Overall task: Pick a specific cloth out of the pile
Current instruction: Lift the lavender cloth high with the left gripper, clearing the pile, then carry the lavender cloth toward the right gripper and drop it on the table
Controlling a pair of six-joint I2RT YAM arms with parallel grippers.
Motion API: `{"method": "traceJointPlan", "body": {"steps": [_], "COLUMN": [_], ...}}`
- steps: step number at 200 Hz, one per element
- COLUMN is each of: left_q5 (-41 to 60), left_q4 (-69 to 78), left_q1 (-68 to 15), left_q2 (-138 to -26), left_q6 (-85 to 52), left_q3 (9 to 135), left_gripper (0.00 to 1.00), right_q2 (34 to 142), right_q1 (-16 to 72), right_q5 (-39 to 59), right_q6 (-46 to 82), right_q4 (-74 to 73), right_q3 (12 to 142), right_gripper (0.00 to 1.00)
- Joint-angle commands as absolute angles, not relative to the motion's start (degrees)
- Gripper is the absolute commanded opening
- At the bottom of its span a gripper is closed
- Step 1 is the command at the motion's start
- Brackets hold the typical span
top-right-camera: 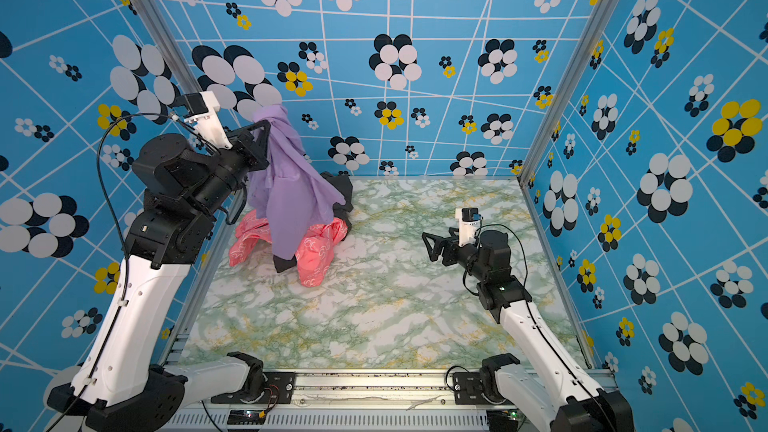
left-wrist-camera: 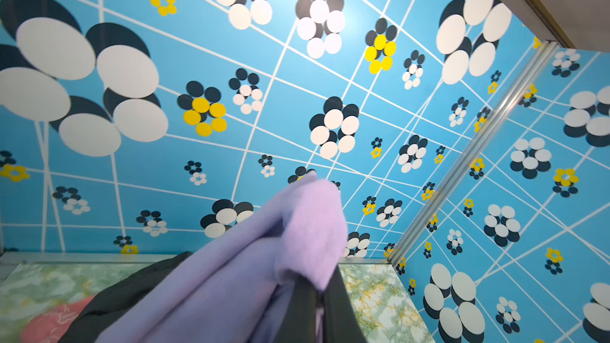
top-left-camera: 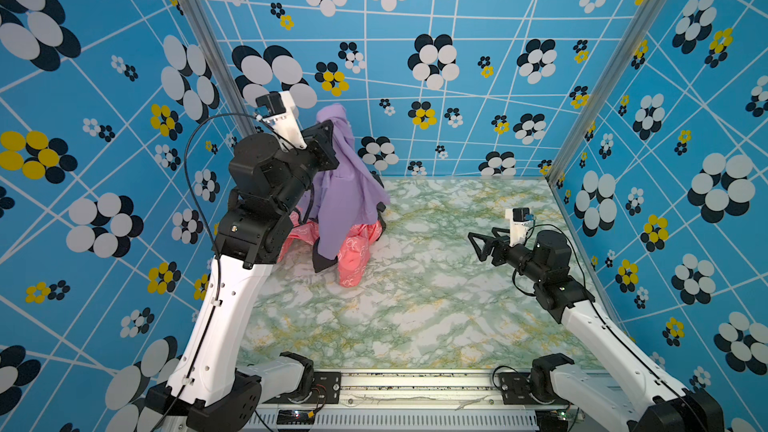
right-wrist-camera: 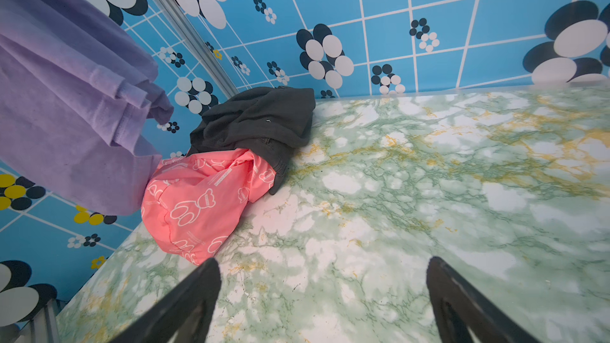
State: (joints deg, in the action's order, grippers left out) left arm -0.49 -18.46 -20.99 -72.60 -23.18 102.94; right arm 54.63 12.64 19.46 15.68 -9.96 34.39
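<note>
While the left fingers (top-right-camera: 257, 143), shut on the top of the purple cloth (top-right-camera: 291, 193), hold it high to peel it off the pile (top-left-camera: 353, 251) (pink cloth (right-wrist-camera: 198, 206), black garment (right-wrist-camera: 257, 117)) at the worktop (top-right-camera: 395, 305)'s far left corner, the right fingers (right-wrist-camera: 191, 298) wait wide open, empty, by the right edge.

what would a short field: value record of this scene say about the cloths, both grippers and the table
held: plain lavender-purple soft fabric garment, hanging from left gripper, which is shut on its top
lying: coral-pink cloth with white outline print and plain black garment, touching, on green marbled tabletop
right gripper: open, empty, apart from the cloths
unclear: whether the lavender hem touches the pink cloth
</note>
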Motion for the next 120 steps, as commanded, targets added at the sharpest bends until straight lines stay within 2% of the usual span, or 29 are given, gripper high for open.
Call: {"method": "traceJointPlan", "body": {"steps": [1,54,84,93,114,120], "left_q5": [-1.6,-0.7,-2.7,-3.9,-4.1,-4.0], "left_q4": [-14.2,-15.2,-19.1,-20.8,-24.2,-24.5], "left_q1": [-26.0,-39.8,-44.0,-44.5,-44.5,-44.5], "left_q2": [-76.0,-87.6,-94.8,-96.7,-100.1,-100.4], "left_q6": [-17.4,-14.1,-17.2,-19.6,-23.2,-23.3], "left_q3": [106.5,108.0,105.1,103.6,100.8,100.0], "left_gripper": [0.00,0.00,0.02,0.09,0.42,0.54], "right_q2": [53.2,50.5,48.6,48.2,47.6,47.5], "right_q1": [13.0,13.1,13.0,13.1,13.1,13.0], "right_q5": [16.6,9.7,3.4,2.1,0.5,0.4], "right_q6": [15.3,15.3,16.3,16.4,16.3,16.2], "right_q4": [-9.8,-7.5,-5.1,-4.4,-3.5,-3.2], "right_q3": [33.8,34.4,35.0,35.2,35.6,35.7], "right_gripper": [0.99,0.99,0.99,0.99,0.99,0.99]}}
